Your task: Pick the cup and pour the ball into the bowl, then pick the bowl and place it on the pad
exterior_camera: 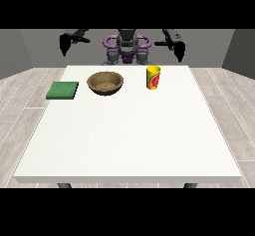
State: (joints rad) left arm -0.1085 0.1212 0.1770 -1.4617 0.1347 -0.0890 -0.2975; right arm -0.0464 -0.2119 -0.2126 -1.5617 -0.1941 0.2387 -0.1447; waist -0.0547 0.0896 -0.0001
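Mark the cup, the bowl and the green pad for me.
cup (153, 78), front view, on its yellow side wall.
bowl (105, 86), front view, on its brown outer wall near the front rim.
green pad (63, 90), front view, on its flat top.

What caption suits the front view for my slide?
Both hands raised off the table; yellow cup, wooden bowl and green pad untouched.

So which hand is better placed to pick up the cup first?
The robot's left, the hand at the view's right: it hangs raised nearly above the yellow cup. The other hand is across the table, beyond the bowl.
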